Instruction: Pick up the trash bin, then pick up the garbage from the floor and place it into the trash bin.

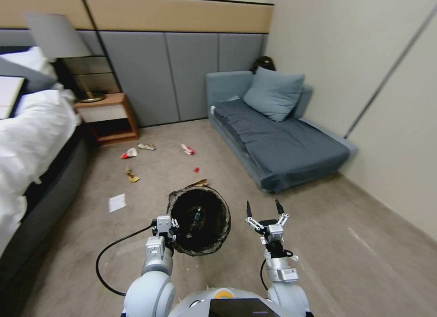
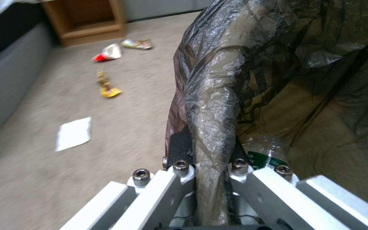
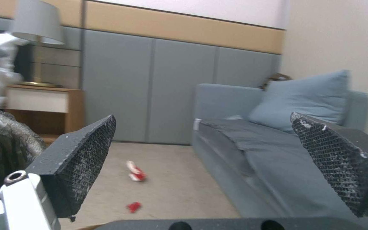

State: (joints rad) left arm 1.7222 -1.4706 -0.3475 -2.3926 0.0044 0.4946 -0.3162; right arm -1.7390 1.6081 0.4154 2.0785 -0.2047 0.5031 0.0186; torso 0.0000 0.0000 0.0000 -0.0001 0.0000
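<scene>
- Bed (image 1: 32,125): white bedding and dark base, far to the left of the trash bin; a wooden nightstand (image 1: 109,119) with a lamp (image 1: 59,39) stands beyond it against the grey panelled wall.
- White paper (image 1: 117,202): lies flat on the carpet, left of the trash bin and apart from it; also seen in the left wrist view (image 2: 74,133).
- Yellow packet (image 1: 132,175): on the floor beyond the paper, left of and farther than the trash bin.
- Red-and-white wrapper (image 1: 129,153) and a pale wrapper (image 1: 146,146): close together on the floor near the nightstand, well beyond the trash bin.
- Left gripper (image 1: 171,229): at the trash bin's left rim, jaws closed on the bag-covered rim; the left wrist view (image 2: 211,166) shows one finger on each side of the rim.
- Trash bin (image 1: 200,220): held off the floor and tilted, its mouth toward the head camera, dark bag folded over the rim. Inside lies what appears to be a plastic bottle (image 2: 265,152) with a green label.
- Brown scrap (image 1: 196,183): on the floor just behind the trash bin's far rim.
- Red wrapper (image 1: 187,149) and a small red piece (image 1: 196,170): on the floor beyond the trash bin.
- Right gripper (image 1: 266,211): just right of the trash bin, not touching it, jaws spread wide and empty; its textured pads (image 3: 88,159) stand well apart.
- Grey sofa (image 1: 282,144): right of and beyond the trash bin, a cushion (image 1: 273,94) at its far end.
</scene>
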